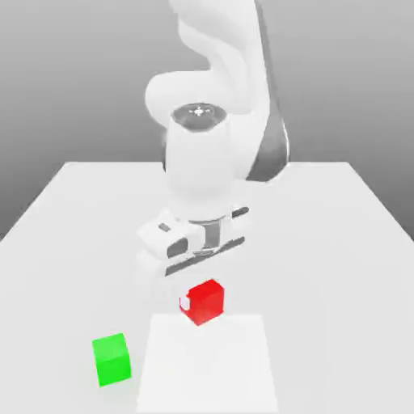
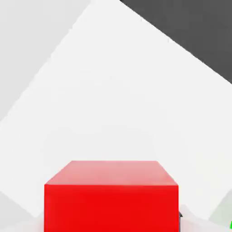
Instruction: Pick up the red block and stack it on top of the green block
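Note:
The red block (image 1: 207,301) sits between my gripper's (image 1: 200,306) fingers, below the white hand. One white fingertip (image 1: 184,304) presses against the block's side facing the exterior view's left. In the hand view the red block (image 2: 111,199) is very close, and the jaws look shut on it. The green block (image 1: 111,358) rests on the table near the front, to the exterior view's left of the red block and apart from it. A sliver of the green block (image 2: 230,224) shows at the edge of the hand view.
The white table (image 1: 340,242) stretches wide around the arm. A brighter white rectangular patch (image 1: 206,368) lies on it under and in front of the red block. The robot's base and arm (image 1: 210,121) rise behind the gripper.

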